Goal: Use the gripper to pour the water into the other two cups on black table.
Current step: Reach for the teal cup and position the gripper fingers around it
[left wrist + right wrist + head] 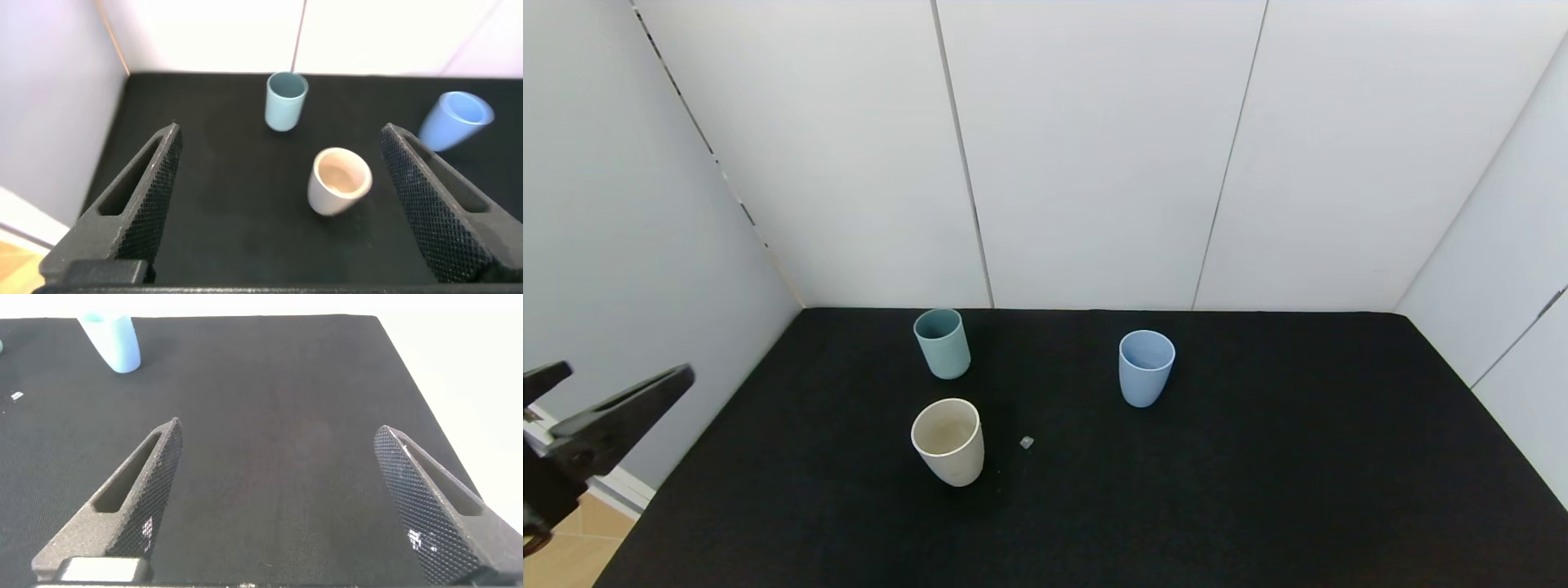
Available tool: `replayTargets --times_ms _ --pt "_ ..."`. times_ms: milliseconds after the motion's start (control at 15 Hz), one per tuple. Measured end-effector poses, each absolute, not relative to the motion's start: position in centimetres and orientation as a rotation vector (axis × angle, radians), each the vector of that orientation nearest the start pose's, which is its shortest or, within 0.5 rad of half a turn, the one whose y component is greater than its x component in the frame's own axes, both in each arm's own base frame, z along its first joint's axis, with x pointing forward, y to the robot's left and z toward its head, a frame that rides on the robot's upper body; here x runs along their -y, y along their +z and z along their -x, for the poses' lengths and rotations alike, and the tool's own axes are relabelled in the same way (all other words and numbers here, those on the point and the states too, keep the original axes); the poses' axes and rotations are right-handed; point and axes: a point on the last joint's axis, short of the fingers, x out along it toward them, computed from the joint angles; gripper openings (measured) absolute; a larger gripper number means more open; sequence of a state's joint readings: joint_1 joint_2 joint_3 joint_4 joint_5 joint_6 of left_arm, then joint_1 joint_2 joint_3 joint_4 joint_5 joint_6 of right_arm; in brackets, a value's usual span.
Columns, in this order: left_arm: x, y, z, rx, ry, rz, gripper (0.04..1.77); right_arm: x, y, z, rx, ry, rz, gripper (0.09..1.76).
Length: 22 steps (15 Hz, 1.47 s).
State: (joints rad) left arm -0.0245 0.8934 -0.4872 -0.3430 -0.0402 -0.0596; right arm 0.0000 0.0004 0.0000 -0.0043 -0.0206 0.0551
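Three cups stand upright on the black table (1258, 457): a cream-white cup (947, 441) at the front left, a light blue cup (1146, 367) farther back right, and a teal-green cup (942, 343) behind the cream one. No water shows in any of them. My left gripper (629, 371) hangs open and empty off the table's left edge, well short of the cups. In the left wrist view (279, 131) the cream cup (339, 181), teal cup (286, 100) and blue cup (456, 120) lie ahead. My right gripper (278, 427) is open and empty over bare table, the blue cup (112, 341) far off.
A small pale speck (1027, 443) lies on the cloth just right of the cream cup; it also shows in the right wrist view (15, 395). White panel walls (1094, 163) close the table at the back and both sides. A strip of floor (572, 539) shows left of the table.
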Motion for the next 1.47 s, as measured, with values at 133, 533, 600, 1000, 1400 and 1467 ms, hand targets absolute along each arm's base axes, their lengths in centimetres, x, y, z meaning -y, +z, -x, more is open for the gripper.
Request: replayTargets --times_ms 133,533,600,1000,1400,1467 --pt "0.2 22.1 -14.7 -0.119 -0.049 0.063 1.72 0.0 7.6 2.3 0.004 -0.021 -0.055 1.71" --pt "-0.5 16.6 -24.8 -0.231 -0.083 0.077 1.72 0.0 7.6 2.3 0.004 -0.020 -0.055 1.71" --pt "-0.7 15.5 -25.9 -0.244 -0.097 0.080 1.72 0.0 7.6 2.3 0.004 -0.020 -0.055 1.71" --pt "-0.9 9.8 -30.2 -0.273 -0.163 0.079 1.72 0.0 7.6 2.3 0.004 -0.020 -0.055 1.71" --pt "0.1 5.7 -32.1 -0.317 -0.244 0.025 1.72 0.0 7.6 2.3 0.004 -0.020 -0.055 1.71" --pt "0.4 5.4 -32.5 -0.316 -0.252 0.023 1.72 0.0 7.6 2.3 0.004 -0.020 -0.055 1.71"
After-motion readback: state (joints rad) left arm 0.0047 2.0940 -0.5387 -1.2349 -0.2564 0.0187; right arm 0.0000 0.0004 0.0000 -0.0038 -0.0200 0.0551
